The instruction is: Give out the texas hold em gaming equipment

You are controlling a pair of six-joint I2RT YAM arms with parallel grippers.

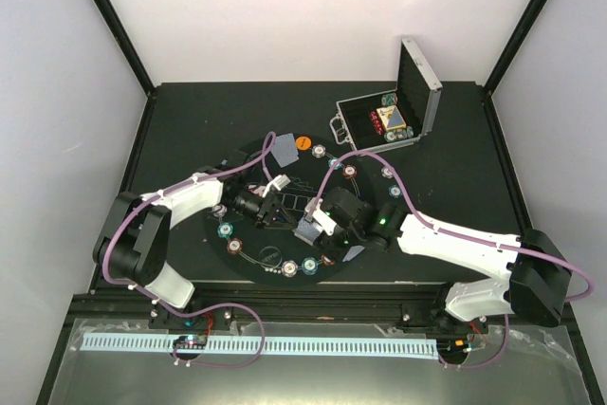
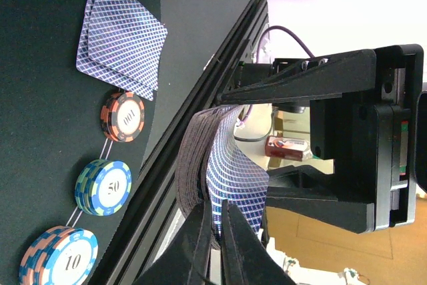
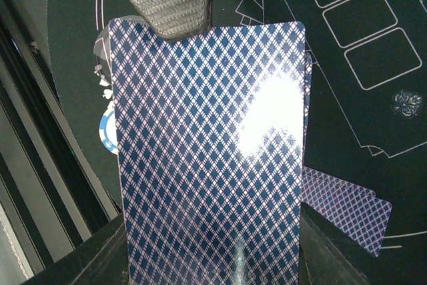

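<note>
Left gripper nips cards the right gripper holds.

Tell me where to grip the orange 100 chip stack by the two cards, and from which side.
Come straight down and pinch across the rim. The orange 100 stack is a short upright cylinder, flanked by the cards and the teal 50 stack, so its two free sides probably suit the pinch best.
</note>
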